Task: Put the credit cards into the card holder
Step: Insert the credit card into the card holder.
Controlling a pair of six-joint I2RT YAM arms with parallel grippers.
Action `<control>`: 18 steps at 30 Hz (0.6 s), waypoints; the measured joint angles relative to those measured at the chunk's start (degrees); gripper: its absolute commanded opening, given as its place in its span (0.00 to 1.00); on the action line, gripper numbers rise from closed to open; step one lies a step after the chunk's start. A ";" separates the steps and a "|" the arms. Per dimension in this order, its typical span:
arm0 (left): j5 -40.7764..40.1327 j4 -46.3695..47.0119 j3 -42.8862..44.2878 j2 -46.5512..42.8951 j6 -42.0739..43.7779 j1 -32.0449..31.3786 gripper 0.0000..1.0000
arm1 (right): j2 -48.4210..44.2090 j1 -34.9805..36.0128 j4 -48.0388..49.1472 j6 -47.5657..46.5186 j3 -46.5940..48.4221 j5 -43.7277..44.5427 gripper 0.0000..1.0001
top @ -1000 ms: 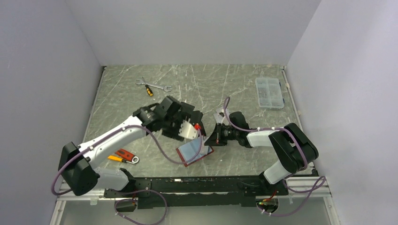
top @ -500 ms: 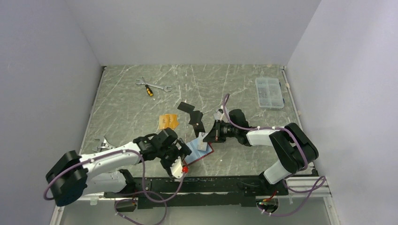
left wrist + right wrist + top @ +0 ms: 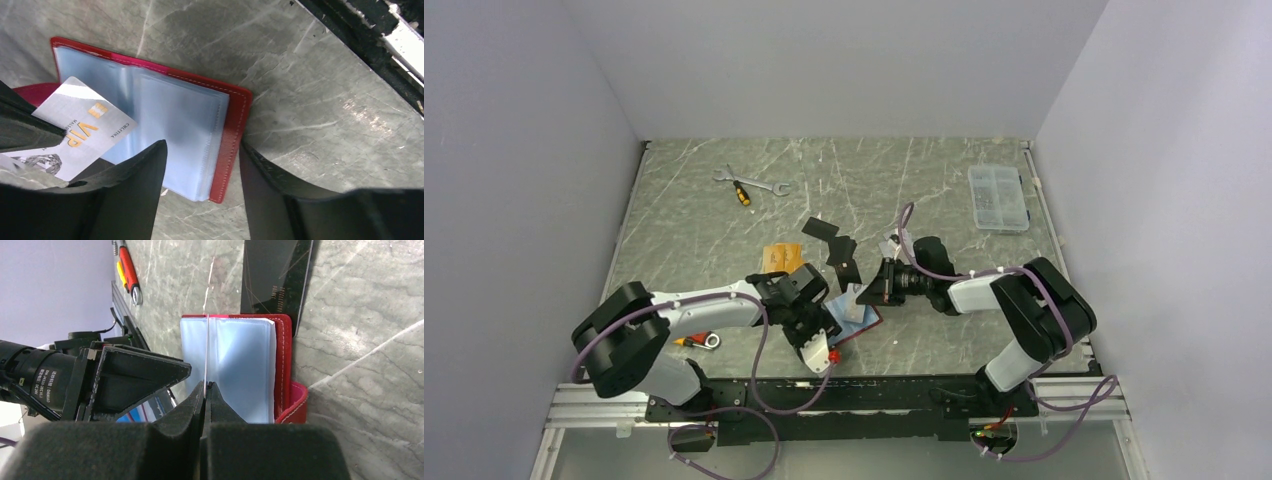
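Card holder (image 3: 865, 319) lies open on the table (image 3: 924, 180), clear sleeves up inside the red cover, between the two grippers. Silver-grey card (image 3: 82, 132), printed "VIP", rests tilted with one end over the holder's sleeves. The right gripper (image 3: 206, 387) is pinched tight on it, and the card shows edge-on above the sleeve fold. Left gripper (image 3: 201, 147) has its jaws wide with nothing clamped, straddling a corner of the holder. Black cards (image 3: 844, 257) sit just beyond the holder, one abutting its cover, and orange cards (image 3: 782, 258) are beyond-left. A red-handled tool (image 3: 696, 340) is left of the holder. Well beyond it are a spanner and screwdriver (image 3: 749, 186) on the left and a clear compartment box (image 3: 997, 197) on the right.
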 measured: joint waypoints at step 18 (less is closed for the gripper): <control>-2.25 -2.38 1.66 2.38 3.78 -0.13 0.33 | 3.26 -1.29 3.96 -0.42 -0.57 -0.50 0.00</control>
